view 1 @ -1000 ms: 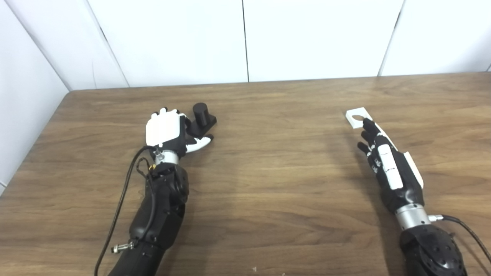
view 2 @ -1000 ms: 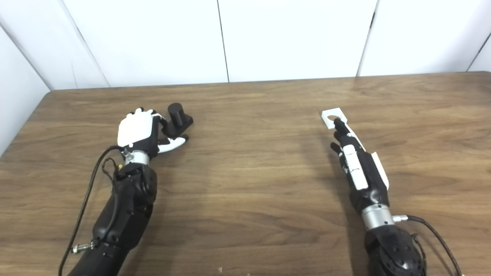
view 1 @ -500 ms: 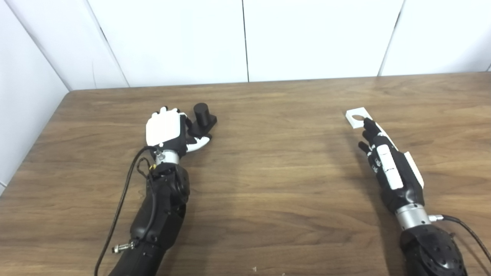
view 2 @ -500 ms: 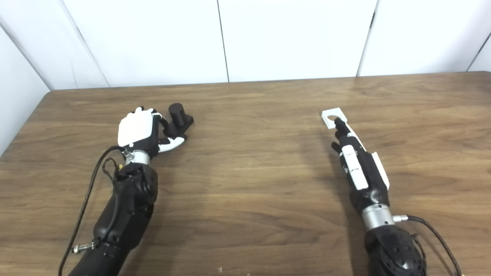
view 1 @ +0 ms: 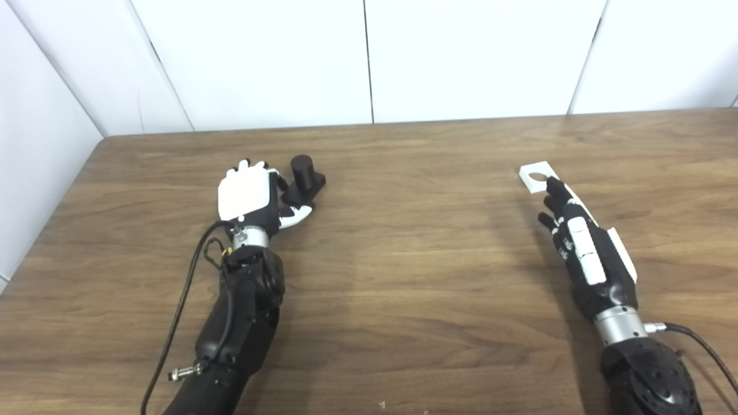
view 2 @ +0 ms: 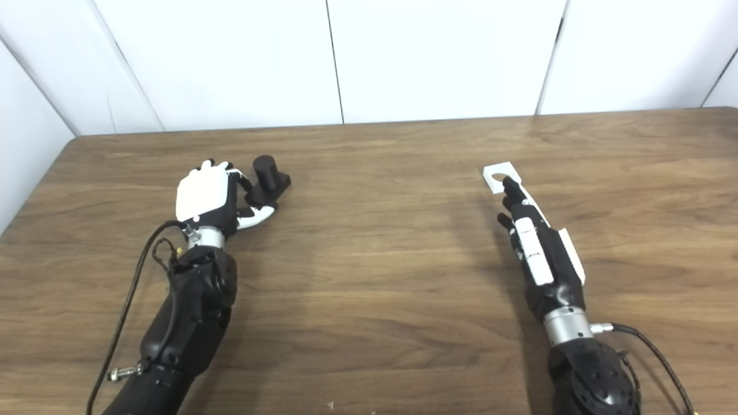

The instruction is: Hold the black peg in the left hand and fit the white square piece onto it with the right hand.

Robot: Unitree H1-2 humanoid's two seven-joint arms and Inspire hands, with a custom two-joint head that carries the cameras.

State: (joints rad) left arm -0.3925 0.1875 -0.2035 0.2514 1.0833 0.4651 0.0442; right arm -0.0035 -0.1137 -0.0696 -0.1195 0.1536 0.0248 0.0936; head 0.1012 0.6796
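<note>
Left hand in white back shell, fingers curled round the black peg's base; right hand edge-on, fingers extended, apart, holding nothing

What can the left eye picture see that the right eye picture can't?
Only the left eye view shows such a wide strip of the white side wall on the left. Only the right eye view shows extra bare table to the right of the right arm. Both show the left hand next to the black peg, and the right hand reaching the white square piece.
</note>
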